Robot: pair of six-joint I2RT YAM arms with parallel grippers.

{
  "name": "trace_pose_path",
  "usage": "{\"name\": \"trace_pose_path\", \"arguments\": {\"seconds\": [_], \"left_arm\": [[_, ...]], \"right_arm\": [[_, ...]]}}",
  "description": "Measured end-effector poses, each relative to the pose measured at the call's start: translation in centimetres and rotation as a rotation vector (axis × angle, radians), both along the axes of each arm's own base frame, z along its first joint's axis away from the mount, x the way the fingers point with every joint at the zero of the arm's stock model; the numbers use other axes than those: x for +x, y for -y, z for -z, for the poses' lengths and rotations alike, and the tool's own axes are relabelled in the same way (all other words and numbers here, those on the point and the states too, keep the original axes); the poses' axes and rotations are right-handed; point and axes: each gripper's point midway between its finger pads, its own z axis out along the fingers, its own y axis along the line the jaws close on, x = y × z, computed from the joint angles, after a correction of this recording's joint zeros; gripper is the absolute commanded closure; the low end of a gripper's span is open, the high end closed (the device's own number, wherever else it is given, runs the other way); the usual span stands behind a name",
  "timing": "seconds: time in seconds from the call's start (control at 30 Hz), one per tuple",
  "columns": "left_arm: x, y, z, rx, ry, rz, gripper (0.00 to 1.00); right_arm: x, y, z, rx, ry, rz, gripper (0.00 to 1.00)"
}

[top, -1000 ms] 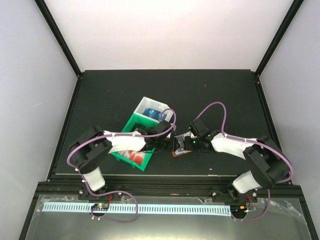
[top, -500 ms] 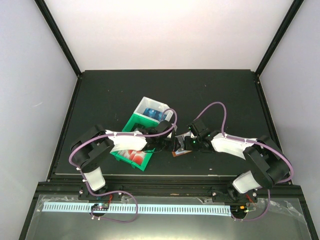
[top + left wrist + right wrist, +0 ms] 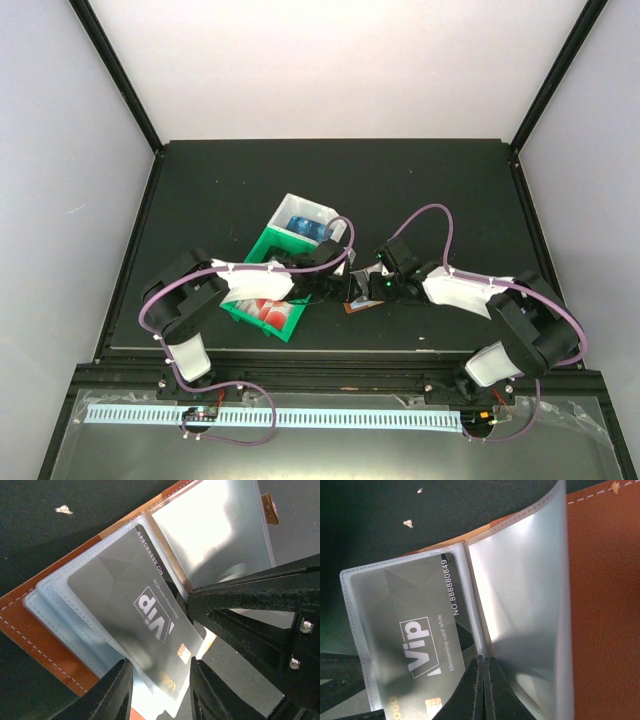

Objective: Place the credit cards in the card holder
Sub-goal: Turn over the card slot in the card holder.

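Left gripper point(image 3: 160, 682) with fingers parted. In the gap between them, the near end of 1 black card point(image 3: 125, 590); contact with either finger impossible to tell. Ahead of those fingertips, the rest of that card, lying inside a clear pocket point(image 3: 60, 610) of the card holder point(image 3: 35, 640), with "VIP" and a number line readable through the plastic. Holder spread open, brown leather cover with pale stitching down and to the left of the fingers. Snap tab point(image 3: 270, 507) far ahead and to the right.

Right gripper point(image 3: 483, 670) with fingertips pressed together, pinched on the fold where the holder's clear leaves meet. Left of those tips, the pocket with the black card. Right of them, 1 empty leaf point(image 3: 520, 595) curled upward, and beyond it the brown cover.

From above, the 2 grippers tip to tip over the holder, near the front of the dark table point(image 3: 420, 190). Left of the left gripper, partly under its arm, a green-and-white tray point(image 3: 258, 252). Blue cards point(image 3: 303, 228) in its far white compartment, red-and-white cards point(image 3: 268, 312) in its near end.
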Motion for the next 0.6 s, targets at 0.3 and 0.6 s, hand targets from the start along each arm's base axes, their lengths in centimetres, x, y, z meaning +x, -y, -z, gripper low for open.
{"name": "trace_pose_path", "arguments": {"seconds": [0.3,0.6], "left_arm": [[0.4,0.3,0.0,-0.04,-0.058,-0.073,0.71],[1.4,0.4,0.8,-0.043,-0.105,-0.141,0.89]], "right_arm": [[0.1,-0.1,0.0,0.024,0.003,0.021,0.99],[0.1,0.0,-0.1,0.055,0.009,0.051,0.99]]}}
